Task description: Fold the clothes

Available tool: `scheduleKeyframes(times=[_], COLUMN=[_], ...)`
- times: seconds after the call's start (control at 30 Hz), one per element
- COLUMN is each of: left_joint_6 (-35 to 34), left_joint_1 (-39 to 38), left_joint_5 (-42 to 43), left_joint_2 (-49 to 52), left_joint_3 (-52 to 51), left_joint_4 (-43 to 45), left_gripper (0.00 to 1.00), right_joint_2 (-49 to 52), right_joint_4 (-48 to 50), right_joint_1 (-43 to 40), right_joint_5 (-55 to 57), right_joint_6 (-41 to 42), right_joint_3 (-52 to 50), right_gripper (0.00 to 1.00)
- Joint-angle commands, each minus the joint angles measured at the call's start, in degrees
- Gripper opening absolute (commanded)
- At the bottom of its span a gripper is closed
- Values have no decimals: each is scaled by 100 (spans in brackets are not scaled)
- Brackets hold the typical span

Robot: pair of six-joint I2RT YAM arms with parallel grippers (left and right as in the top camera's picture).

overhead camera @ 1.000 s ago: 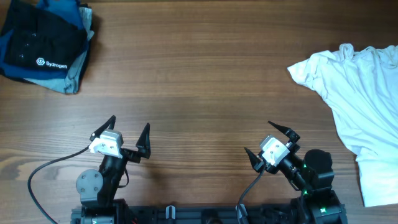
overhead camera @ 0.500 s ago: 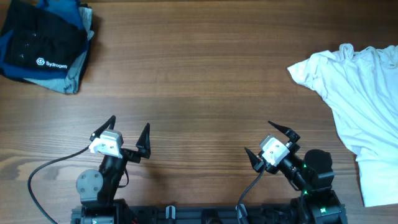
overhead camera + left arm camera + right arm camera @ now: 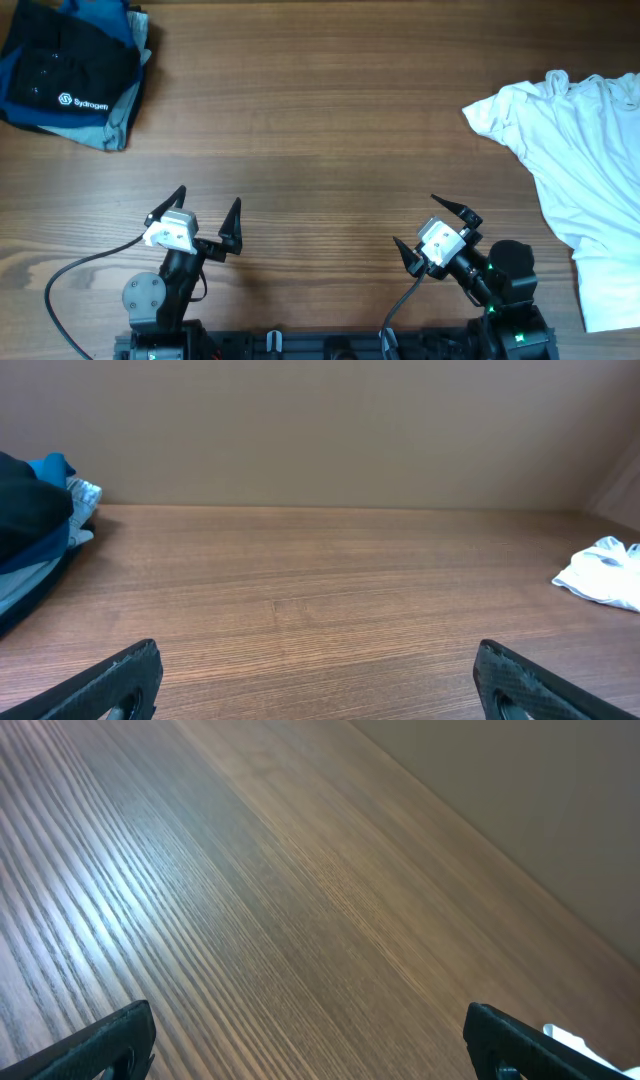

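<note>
1. Soft black short-sleeved T-shirt [image 3: 65, 70] sits compact on blue clothing [image 3: 118, 118], far-left corner of the tabletop [image 3: 320, 130].
2. Left fingers [image 3: 233, 228] and right fingers [image 3: 407, 255] are spread wide, empty.
3. It looks already folded; little seems left.

White T-shirt [image 3: 585, 160] crumpled at right of table [image 3: 320, 130]; blue garment [image 3: 100, 12], perhaps shirt, opposite.

Clothes [image 3: 70, 72] far left on table [image 3: 320, 130]; other T-shirt [image 3: 590, 160] far right.
</note>
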Motion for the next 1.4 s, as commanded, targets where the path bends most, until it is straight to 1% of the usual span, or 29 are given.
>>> scheduleKeyframes(times=[0.0, 0.3, 0.53, 1.3, 1.37], left_joint_6=[-11, -11, -11, -11, -11], left_joint_1=[-17, -17, -17, -17, -17], left_joint_5=[48, 48, 48, 48, 48], left_joint_2=[-63, -63, -61, -61, -61], left_joint_3=[-24, -24, -24, -24, -24], left_joint_4=[-7, -7, -7, -7, -7], left_gripper=[100, 100, 100, 100, 100], right_joint_2=[-74, -153, -1432, -1388, -1381], right_joint_4=[13, 2, 70, 37, 330], right_joint_1=[44, 42, -184, -129, -129], right_joint_5=[35, 37, 37, 28, -223], right_joint_6=[-46, -44, -55, -35, -234], right_joint_3=[-31, -31, -31, -37, -37], right_gripper=[100, 100, 100, 100, 100])
